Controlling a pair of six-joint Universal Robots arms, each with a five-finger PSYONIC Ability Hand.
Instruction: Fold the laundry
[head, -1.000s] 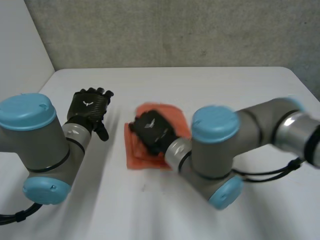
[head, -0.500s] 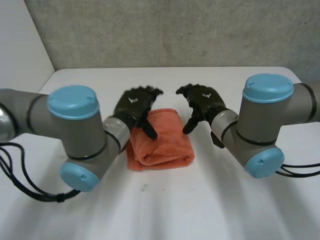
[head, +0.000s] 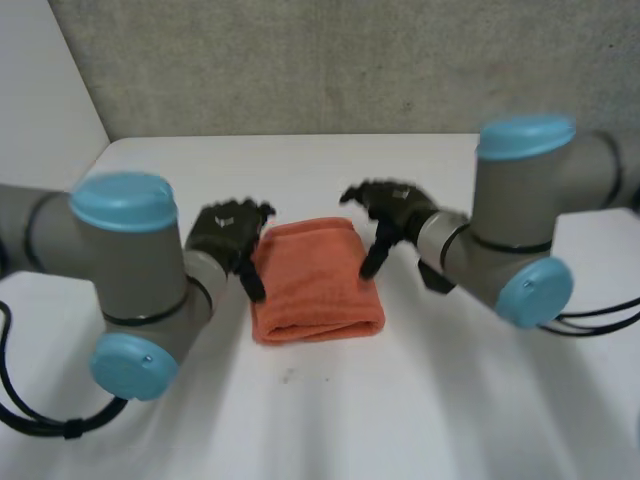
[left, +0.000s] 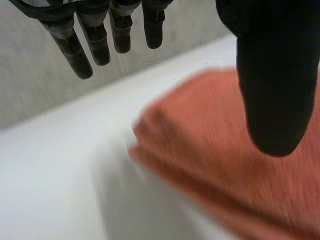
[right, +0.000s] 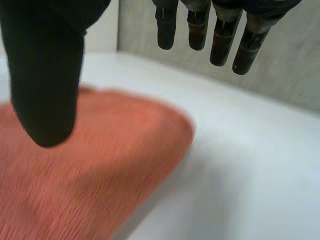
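Observation:
A folded orange cloth (head: 315, 282) lies on the white table (head: 330, 410) between the two arms. My left hand (head: 228, 235) hovers at the cloth's left edge, fingers straight and open, holding nothing. In the left wrist view its thumb (left: 272, 75) hangs over the orange cloth (left: 235, 165) and its fingers (left: 95, 35) reach past the cloth's far corner. My right hand (head: 392, 212) is open at the cloth's right far corner. In the right wrist view its thumb (right: 47, 75) is above the orange cloth (right: 85, 170), with its fingers (right: 215, 35) spread beyond the edge.
A grey wall (head: 330, 65) rises behind the table's far edge. Both bulky arms flank the cloth, the left arm (head: 120, 290) at its left and the right arm (head: 515, 240) at its right.
A second ago the right hand lay on the cloth while the left hand was far off. Now both hands flank the cloth; the left has slid back to its left edge.

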